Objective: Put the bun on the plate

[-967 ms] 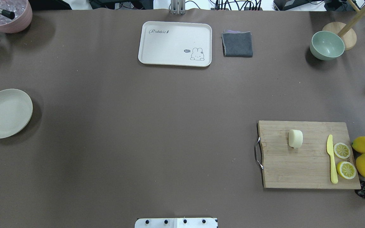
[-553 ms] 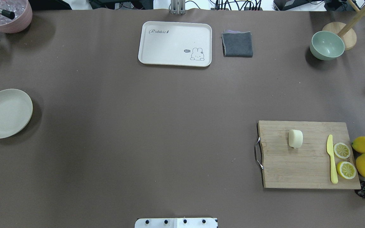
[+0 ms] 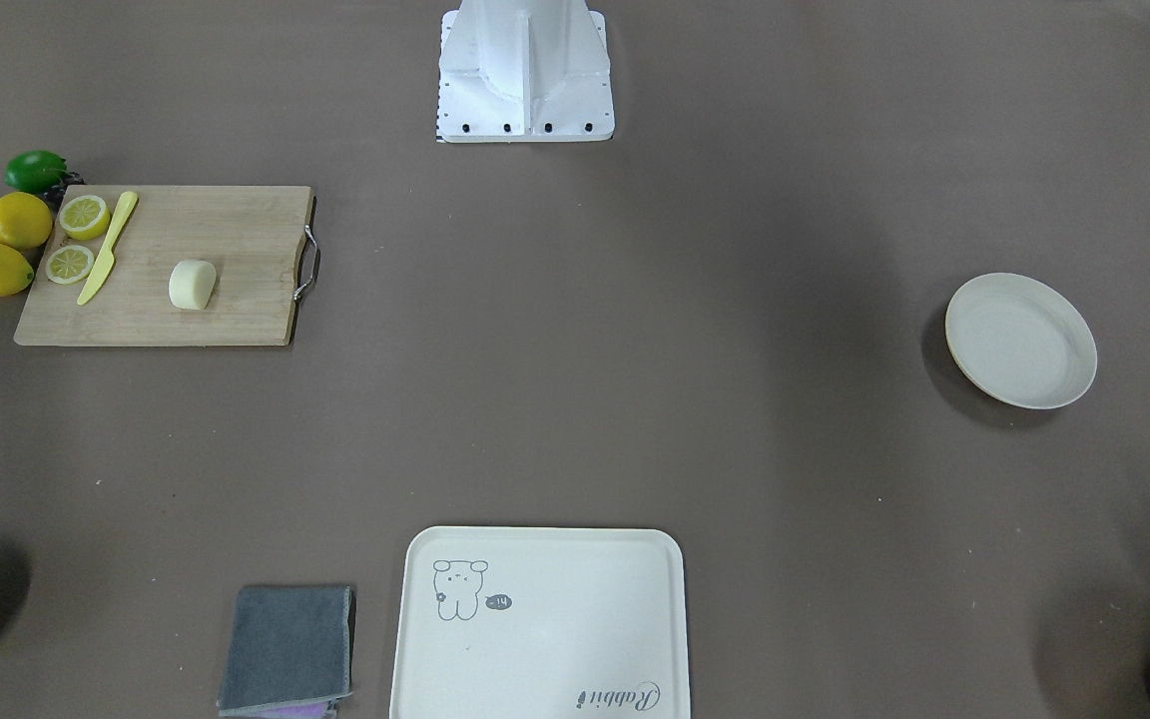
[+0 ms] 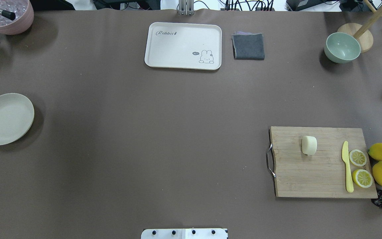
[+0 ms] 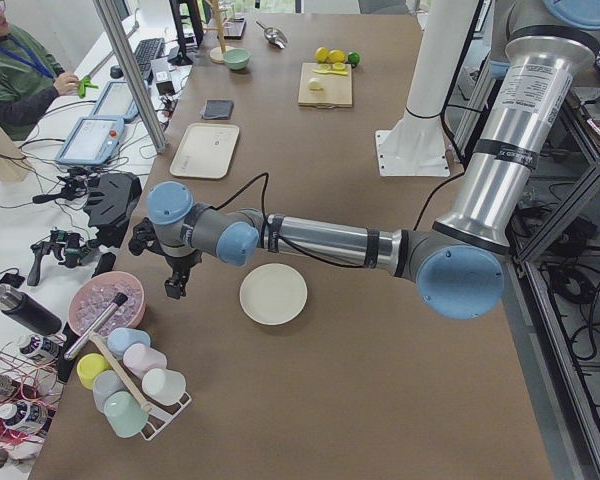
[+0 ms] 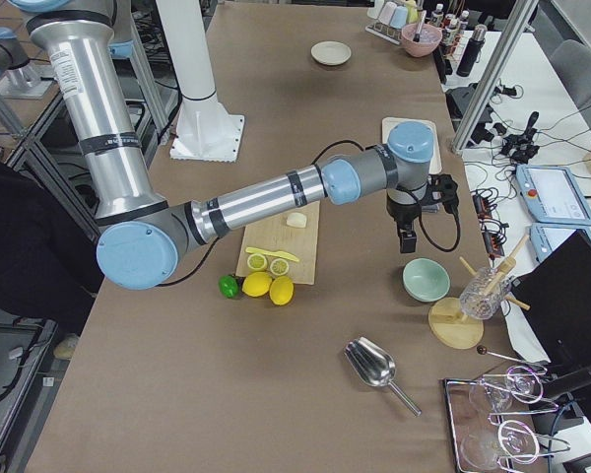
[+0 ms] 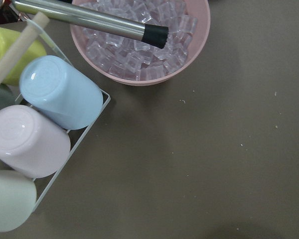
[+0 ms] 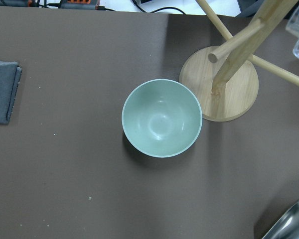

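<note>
Neither claw shows in the overhead, front-facing or wrist views, but both the left claw [image 5: 177, 283] and the right claw [image 6: 407, 239] are parted. Below the left claw's camera lie the bare brown worktop [image 7: 214, 164], a pink bowl [image 7: 188, 59] of ice cubes with a metal handle [image 7: 89, 20] across it, both cut off at the top edge, and a wire rack of upturned cups [image 7: 60, 92], partly out of frame. Just beside that claw, toward the robot, sits the plate [image 5: 273, 293]. Under the right claw's camera are a green bowl [image 8: 162, 118], a wooden stand [image 8: 224, 82] just beside it, a cropped corner of grey cloth [image 8: 0, 92] and the edge of a metal scoop [image 8: 289, 224]. Farther from the right claw, toward the robot, the bun [image 4: 309, 145] lies on a cutting board [image 4: 297, 179], apart from a yellow knife [image 4: 347, 169] and two lemon halves [image 4: 357, 157], and at the opposite end of the worktop from the plate. Compared with a second ago, the overhead view shows nothing shifted: bun, plate and tray [image 4: 177, 43] keep their spots. Beyond the left claw, off the worktop's far side, a person [image 5: 15, 75] in green sits among screens and cables.
</note>
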Controlling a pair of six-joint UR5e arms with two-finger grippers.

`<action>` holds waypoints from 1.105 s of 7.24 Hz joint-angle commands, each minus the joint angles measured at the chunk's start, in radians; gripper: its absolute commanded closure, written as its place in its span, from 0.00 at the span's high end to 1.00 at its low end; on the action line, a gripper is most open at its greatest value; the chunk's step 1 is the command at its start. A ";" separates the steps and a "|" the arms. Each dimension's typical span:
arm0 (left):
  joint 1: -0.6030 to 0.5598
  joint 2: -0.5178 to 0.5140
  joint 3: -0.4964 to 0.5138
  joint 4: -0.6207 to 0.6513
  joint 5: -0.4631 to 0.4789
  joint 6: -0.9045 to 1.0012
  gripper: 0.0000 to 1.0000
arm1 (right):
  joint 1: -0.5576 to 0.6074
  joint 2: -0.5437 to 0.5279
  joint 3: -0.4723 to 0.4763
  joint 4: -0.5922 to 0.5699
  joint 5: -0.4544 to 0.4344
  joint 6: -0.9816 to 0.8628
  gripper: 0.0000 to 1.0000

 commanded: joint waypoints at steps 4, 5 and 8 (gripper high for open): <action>0.172 0.196 0.002 -0.306 0.005 0.066 0.97 | -0.052 -0.007 0.033 -0.006 0.032 0.000 1.00; 0.189 0.224 0.002 -0.332 0.006 0.071 0.97 | -0.063 -0.009 0.031 -0.006 0.029 0.000 1.00; 0.204 0.252 0.023 -0.351 0.008 0.074 0.92 | -0.072 -0.024 0.028 -0.003 0.026 0.000 1.00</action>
